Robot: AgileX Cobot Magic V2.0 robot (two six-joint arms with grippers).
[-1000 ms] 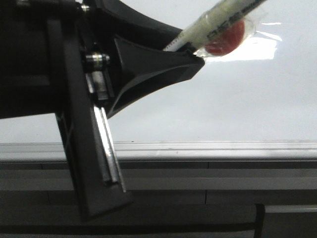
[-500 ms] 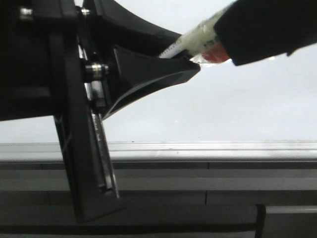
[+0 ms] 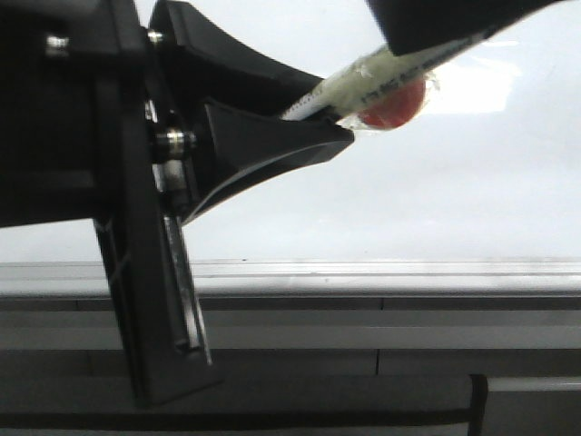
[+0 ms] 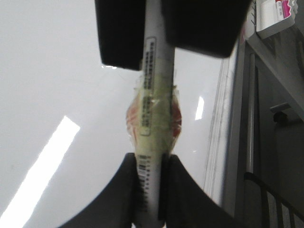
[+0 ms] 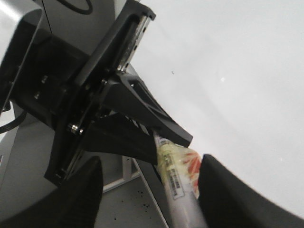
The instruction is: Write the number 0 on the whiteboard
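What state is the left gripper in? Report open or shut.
Shut on the marker: in the left wrist view the left gripper has both fingers pressed against the marker's barrel, no gap showing.

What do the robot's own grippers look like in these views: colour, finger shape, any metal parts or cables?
Both are matte black. The left gripper has broad fingers tapering to flat wedge tips, a silver rail and bolt heads on its body; the right wrist view shows the same. The right gripper shows only blurred, rounded black fingers. No markings show, nor any cable clearly part of an arm.
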